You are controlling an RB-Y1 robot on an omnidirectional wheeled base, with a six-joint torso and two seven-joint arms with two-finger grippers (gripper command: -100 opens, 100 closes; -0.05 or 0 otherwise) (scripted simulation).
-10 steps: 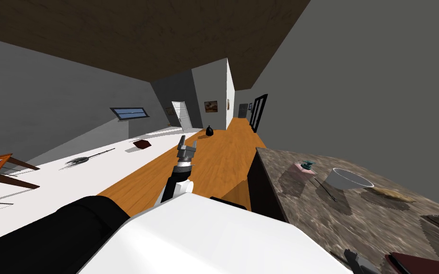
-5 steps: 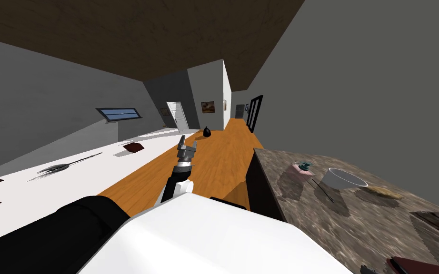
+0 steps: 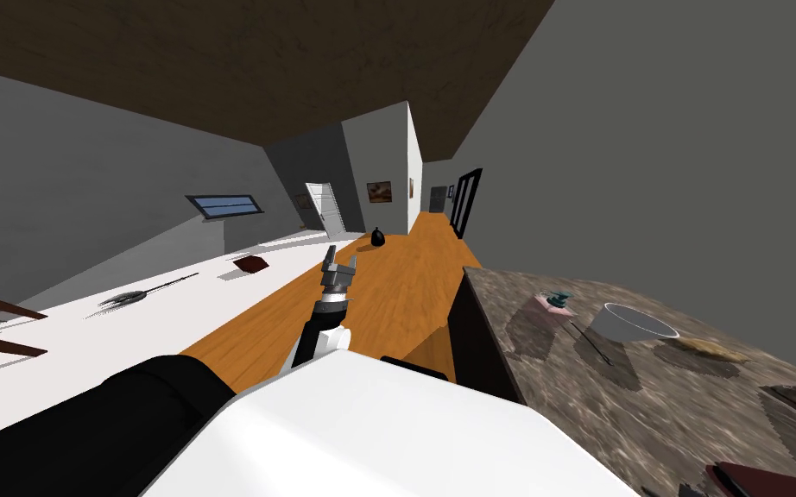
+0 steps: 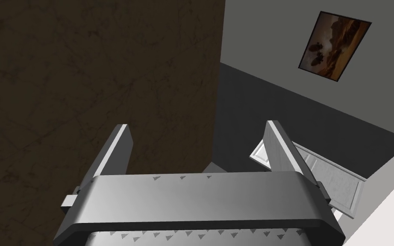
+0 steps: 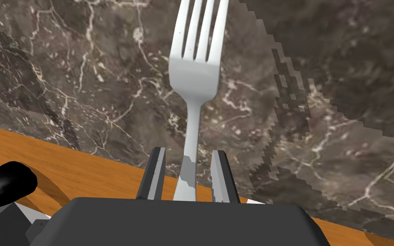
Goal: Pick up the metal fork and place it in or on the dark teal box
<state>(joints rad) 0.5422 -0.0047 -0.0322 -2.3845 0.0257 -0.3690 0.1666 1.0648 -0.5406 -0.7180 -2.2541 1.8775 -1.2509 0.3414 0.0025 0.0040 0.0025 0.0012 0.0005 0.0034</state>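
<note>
Above the marble counter (image 5: pixel 85 85) I had R gripper (image 5: pixel 188 151) pinching fork (image 5: pixel 196 72) by handle; L gripper (image 4: pixel 198 124) was spread, raised over floor (image 3: pixel 396 285).

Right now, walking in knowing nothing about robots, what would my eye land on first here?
The pale grey fork would catch it first, gripped by its handle between the fingers of the right gripper, tines pointing away, with a dark veined marble counter behind it. Next comes the left gripper, held out with its fingers open over the long orange wooden floor. A grey bowl sits on the counter to the robot's right.
</note>
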